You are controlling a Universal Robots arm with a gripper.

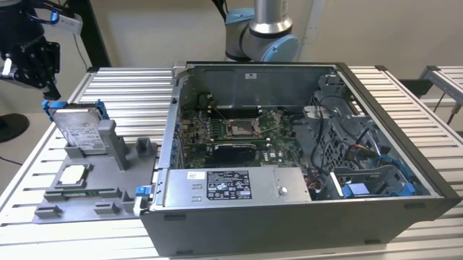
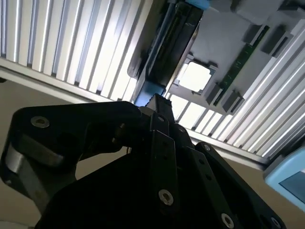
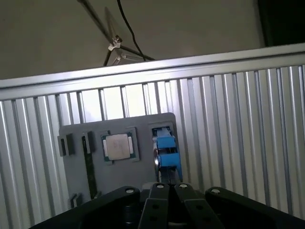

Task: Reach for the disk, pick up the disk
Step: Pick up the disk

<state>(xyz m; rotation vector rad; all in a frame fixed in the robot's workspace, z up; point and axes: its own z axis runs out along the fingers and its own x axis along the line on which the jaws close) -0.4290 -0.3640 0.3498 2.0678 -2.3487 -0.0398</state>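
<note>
The disk (image 1: 78,129) stands on edge in a slot of the grey fixture (image 1: 108,162) at the exterior view's left, silver-grey with a white label and a blue bracket. My black gripper (image 1: 51,89) hangs just above its upper far corner, fingers pressed together and holding nothing. In the first wrist view the disk (image 3: 166,151) appears edge-on as a blue strip, straight beyond the fingertips (image 3: 157,190). In the second wrist view its dark edge (image 2: 164,52) runs away from the fingertip (image 2: 156,102).
A small square processor chip (image 1: 73,174) lies flat in the fixture near the disk, seen too in both wrist views (image 3: 118,146) (image 2: 195,76). An open computer case (image 1: 405,157) with a grey stickered box (image 1: 231,186) stands at the exterior view's right on the ribbed metal table (image 1: 123,81).
</note>
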